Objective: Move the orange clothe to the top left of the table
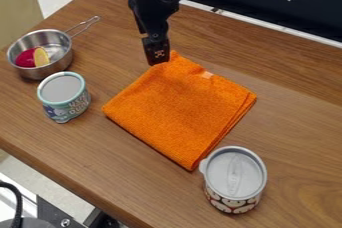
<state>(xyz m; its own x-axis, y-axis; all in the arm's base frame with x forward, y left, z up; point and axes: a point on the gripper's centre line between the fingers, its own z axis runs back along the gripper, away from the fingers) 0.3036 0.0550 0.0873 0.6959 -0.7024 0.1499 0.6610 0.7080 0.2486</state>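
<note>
Where the wooden table point(294, 117) runs up to its far left corner, the cloth's goal probably lies, beyond the pan's handle; table cut off at right and below. Black arm point(150, 9) hangs in from the top edge, likely placed to work the cloth by its far corner. Orange cloth point(180, 104) lies mid-table, folded in layers, a compact shape that should travel well. Metal pan point(59, 66) at left, handle toward the far side; a low leftward drag could snag it. Tool point(158, 60) points down at the cloth's far corner, as if for a pinch. Cannot tell whether it is wide, narrow or gripping fabric; contact at that corner is hard to make out. Patterned can point(234, 179) by the cloth's near corner, touching or just beside, unclear; contents hidden under its lid. Green-rimmed can point(65, 97) stands near the pan; pale top, lid or inside uncertain. In the pan, a dark pink piece point(26, 58) and a yellow piece point(41, 56); undersides hidden. Small pale tag point(207, 75) on the cloth's far edge, marking unreadable.
</note>
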